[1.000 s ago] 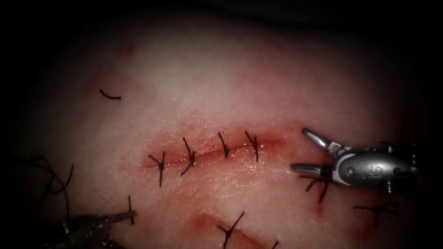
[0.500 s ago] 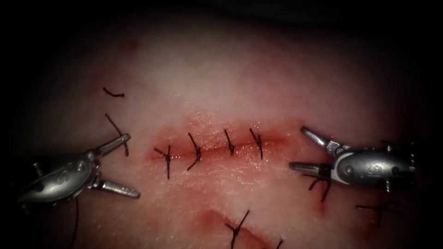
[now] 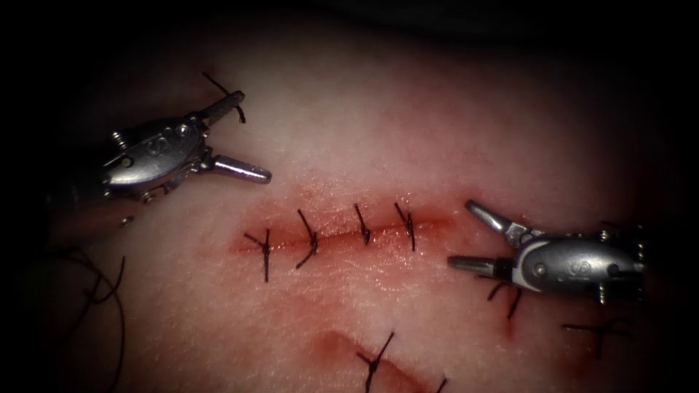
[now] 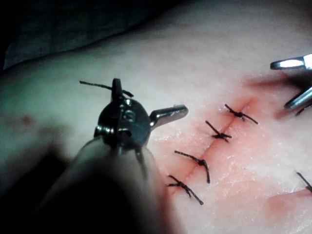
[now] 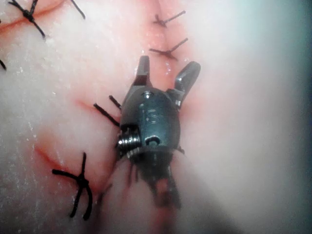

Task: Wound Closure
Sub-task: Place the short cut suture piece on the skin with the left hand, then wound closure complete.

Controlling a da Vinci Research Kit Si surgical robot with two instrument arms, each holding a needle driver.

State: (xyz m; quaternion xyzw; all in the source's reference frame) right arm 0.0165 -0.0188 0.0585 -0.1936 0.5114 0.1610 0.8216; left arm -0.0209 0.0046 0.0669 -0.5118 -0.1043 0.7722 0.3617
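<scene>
Since that cut end of thread (image 3: 234, 104) is light, limp and hair-thin, I'd guess it slips easily, so grab it near its middle with the flat of the fingers. It's stuck on the upper finger of the left tool (image 3: 242, 136), whose fingers are spread wide, gripping nothing. The right tool (image 3: 471, 238) sits just right of the cut (image 3: 335, 236), fingers also spread and empty. The tissue (image 3: 408, 131) looks soft and wet; the four stitches (image 3: 362, 224) hold. No needle that I can make out. Versus half a second ago, the left tool has swung up and away from the cut, thread riding along; the right barely shifted.
</scene>
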